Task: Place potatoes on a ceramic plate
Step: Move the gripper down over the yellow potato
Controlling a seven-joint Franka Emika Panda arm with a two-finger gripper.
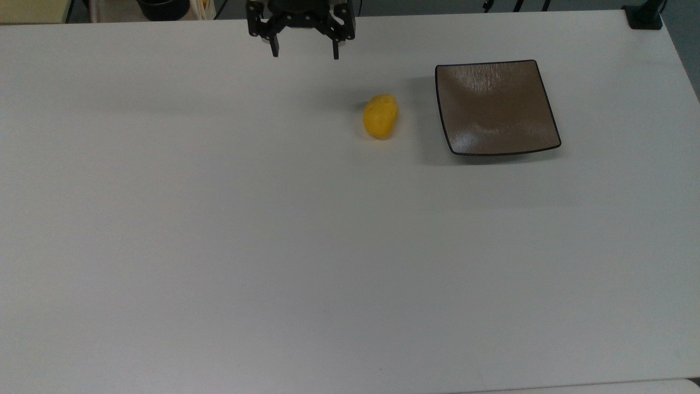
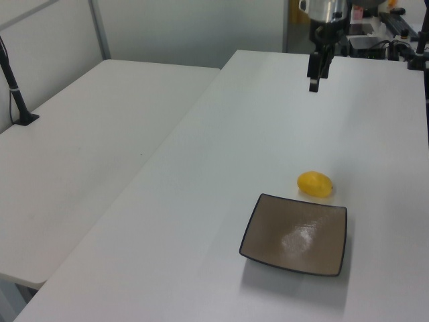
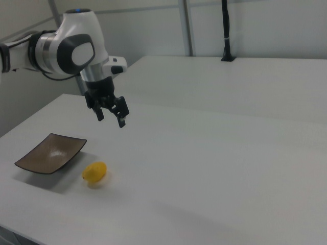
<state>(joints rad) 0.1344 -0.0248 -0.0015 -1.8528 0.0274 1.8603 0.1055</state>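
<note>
Gripper [image 1: 304, 54] up in the air over the white table [image 1: 273, 246], fingers spread wide, nothing between them. Below it and toward the top view's right sits the yellow potato [image 1: 380, 116] on the table, just beside the brown ceramic plate [image 1: 496, 107], not touching; the plate is bare

A small bright yellow potato [image 1: 380, 116], oval and slightly bumpy, lies on its side on the white tabletop [image 1: 273, 246] near its far edge in the top view, just beside and apart from the empty square glossy brown ceramic plate [image 1: 496, 107] with upturned corners
</note>
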